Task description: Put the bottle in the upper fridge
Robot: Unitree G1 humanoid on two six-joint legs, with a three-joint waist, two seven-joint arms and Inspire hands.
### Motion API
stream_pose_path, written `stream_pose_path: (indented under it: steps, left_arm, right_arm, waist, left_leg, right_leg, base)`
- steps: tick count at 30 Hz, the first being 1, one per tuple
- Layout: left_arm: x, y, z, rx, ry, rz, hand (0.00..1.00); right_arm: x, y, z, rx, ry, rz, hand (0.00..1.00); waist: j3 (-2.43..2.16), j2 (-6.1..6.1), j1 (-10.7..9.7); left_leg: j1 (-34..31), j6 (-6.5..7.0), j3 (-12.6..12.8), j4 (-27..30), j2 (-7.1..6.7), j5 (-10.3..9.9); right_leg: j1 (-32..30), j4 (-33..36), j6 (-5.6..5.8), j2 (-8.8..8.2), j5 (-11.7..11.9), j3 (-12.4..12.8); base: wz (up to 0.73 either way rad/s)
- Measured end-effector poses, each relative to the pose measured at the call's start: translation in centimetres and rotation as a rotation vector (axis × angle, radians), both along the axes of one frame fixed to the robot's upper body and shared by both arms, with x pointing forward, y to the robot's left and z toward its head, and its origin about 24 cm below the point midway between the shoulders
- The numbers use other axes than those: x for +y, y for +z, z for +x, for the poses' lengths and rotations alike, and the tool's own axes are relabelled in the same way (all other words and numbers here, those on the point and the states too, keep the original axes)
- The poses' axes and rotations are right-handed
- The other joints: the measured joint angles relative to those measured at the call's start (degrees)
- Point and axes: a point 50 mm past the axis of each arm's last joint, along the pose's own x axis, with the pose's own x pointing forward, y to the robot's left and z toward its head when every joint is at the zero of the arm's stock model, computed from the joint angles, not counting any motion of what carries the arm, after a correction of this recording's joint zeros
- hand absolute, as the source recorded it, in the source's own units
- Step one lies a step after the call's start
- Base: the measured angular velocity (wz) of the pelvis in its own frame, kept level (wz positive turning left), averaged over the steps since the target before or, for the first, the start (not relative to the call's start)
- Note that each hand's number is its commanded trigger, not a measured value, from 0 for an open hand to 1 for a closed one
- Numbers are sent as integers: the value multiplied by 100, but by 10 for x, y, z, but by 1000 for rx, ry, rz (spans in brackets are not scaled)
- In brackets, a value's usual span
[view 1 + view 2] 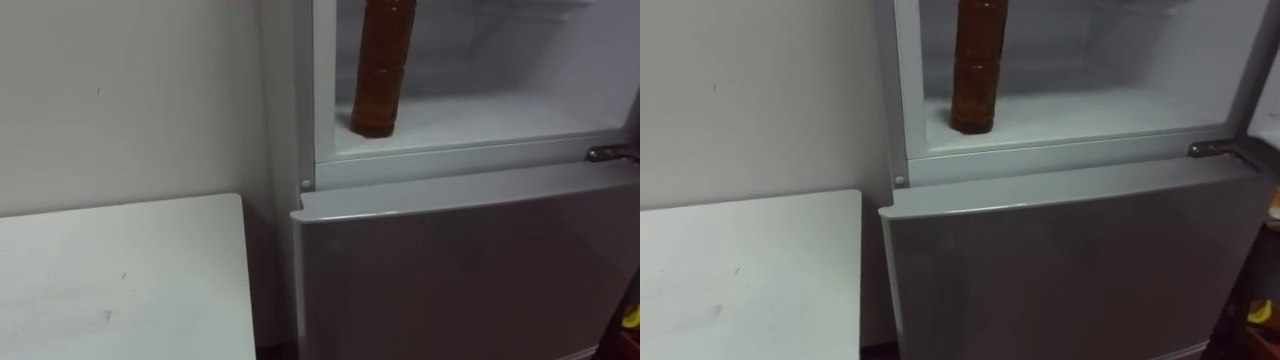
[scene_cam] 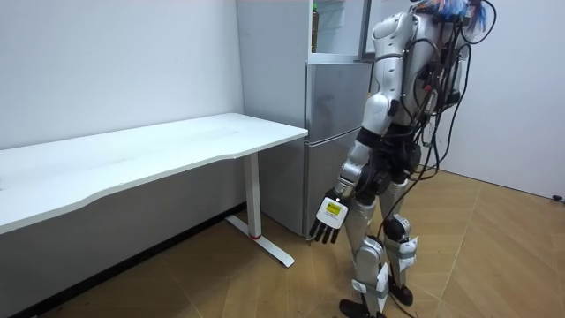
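Observation:
A tall brown bottle (image 1: 380, 70) stands upright on the white floor of the upper fridge compartment (image 1: 490, 120), near its left wall, with nothing touching it. The upper compartment is open and the grey lower door (image 1: 470, 270) beneath it is closed. In the room view I stand right in front of the fridge (image 2: 331, 132), facing it. My left hand (image 2: 328, 221) hangs at my side at thigh height, fingers straight and holding nothing.
A white table (image 1: 120, 280) stands to the left of the fridge against the wall, with a narrow gap between them. A metal door hinge (image 1: 610, 152) sticks out at the right end of the upper compartment's sill. Wooden floor lies behind me.

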Motion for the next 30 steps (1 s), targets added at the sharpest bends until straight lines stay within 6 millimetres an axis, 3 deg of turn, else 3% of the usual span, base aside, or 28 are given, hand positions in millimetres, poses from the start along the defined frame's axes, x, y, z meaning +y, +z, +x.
stream_pose_path:
  steps: [9, 18, 24, 30]
  left_arm:
    - [4, 1, -4, -11, 18, 31, 0]
    - [5, 2, -12, 8, 16, 92, 0]
    - [2, 1, -14, 15, 24, 97, 0]
    - [-1, -1, -18, 31, 28, 87, 0]
  right_arm:
    - [-9, 57, 12, -186, -50, -130, 0]
    - [-12, 95, 17, -311, -76, -265, 0]
    - [-8, 118, 25, -382, -50, -347, 0]
    - [-9, 127, 33, -363, -31, -374, 0]
  waist:
    - [-2, 10, -9]
    - [-25, 19, -37]
    - [-33, 11, -69]
    - [-32, 55, -151]
  left_leg:
    - [-35, 0, -7, -2, 2, 0]
    - [-95, 1, -13, -1, -1, 2]
    - [-96, 0, -15, 12, 2, 1]
    - [-125, 1, -9, 46, 21, 1]
  right_leg:
    - [-47, 14, 0, 2, 0, -1]
    - [-88, 19, -1, 2, 1, -2]
    - [-98, 37, -3, 2, 2, -9]
    - [-200, 202, -3, -2, 2, 2]
  base:
    - [0]
    - [0]
    - [0]
    - [-2]
